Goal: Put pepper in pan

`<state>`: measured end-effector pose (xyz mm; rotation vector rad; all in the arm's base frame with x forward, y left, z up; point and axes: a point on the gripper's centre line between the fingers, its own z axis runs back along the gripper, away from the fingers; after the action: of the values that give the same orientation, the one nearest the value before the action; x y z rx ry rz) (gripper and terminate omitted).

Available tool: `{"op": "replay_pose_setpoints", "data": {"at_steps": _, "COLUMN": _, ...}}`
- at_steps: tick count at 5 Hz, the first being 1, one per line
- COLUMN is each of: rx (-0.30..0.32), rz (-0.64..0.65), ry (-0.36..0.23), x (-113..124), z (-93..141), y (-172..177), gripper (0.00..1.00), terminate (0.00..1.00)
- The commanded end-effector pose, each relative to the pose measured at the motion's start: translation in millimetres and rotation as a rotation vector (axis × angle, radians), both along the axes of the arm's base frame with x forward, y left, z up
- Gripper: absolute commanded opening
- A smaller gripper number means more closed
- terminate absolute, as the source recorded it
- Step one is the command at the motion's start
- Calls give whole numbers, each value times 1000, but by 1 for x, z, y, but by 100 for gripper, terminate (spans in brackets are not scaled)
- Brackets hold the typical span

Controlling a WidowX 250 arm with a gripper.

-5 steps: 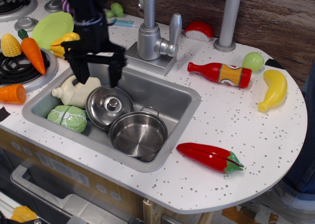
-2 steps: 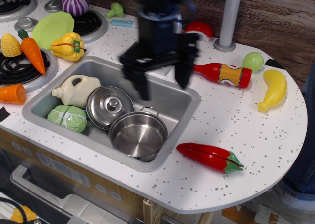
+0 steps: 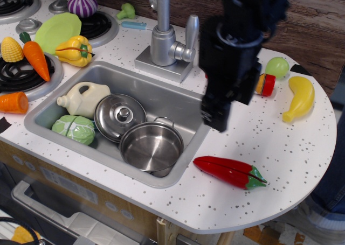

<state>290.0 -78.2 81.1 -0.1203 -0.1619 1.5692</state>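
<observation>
The pepper, long, glossy red with a green stem tip, lies on the white counter right of the sink, near the front edge. The pan, a small shiny steel pot with loop handles, stands empty in the front right of the sink. My black gripper hangs over the sink's right rim, above and behind the pepper and apart from it. I see it edge-on, with the jaws open and nothing in them.
A domed steel lid, a white jug and a green cabbage share the sink. The faucet stands behind it. A red bottle, partly hidden by my arm, a banana and a green ball lie at the right.
My gripper has swept from the sink's back left corner to its right rim, turning as it went. The pepper, pan and other objects have not moved.
</observation>
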Motion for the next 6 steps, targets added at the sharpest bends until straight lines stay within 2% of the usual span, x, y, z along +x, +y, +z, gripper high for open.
{"op": "replay_pose_setpoints", "data": {"at_steps": 1, "rx": 7, "rz": 112, "ry": -89, "x": -8, "z": -24, "y": -5, "gripper": 100, "terminate": 0}}
{"op": "replay_pose_setpoints", "data": {"at_steps": 2, "rx": 52, "rz": 141, "ry": -109, "x": -14, "z": -26, "y": -7, "gripper": 100, "terminate": 0}}
{"op": "replay_pose_setpoints", "data": {"at_steps": 3, "rx": 55, "rz": 152, "ry": -94, "x": -20, "z": -23, "y": -13, "gripper": 100, "terminate": 0}}
{"op": "replay_pose_setpoints", "data": {"at_steps": 4, "rx": -29, "rz": 155, "ry": -110, "x": -21, "z": -40, "y": -20, "gripper": 100, "terminate": 0}}
{"op": "replay_pose_setpoints", "data": {"at_steps": 6, "rx": -90, "rz": 231, "ry": -157, "x": -24, "z": -62, "y": -22, "gripper": 100, "terminate": 0}}
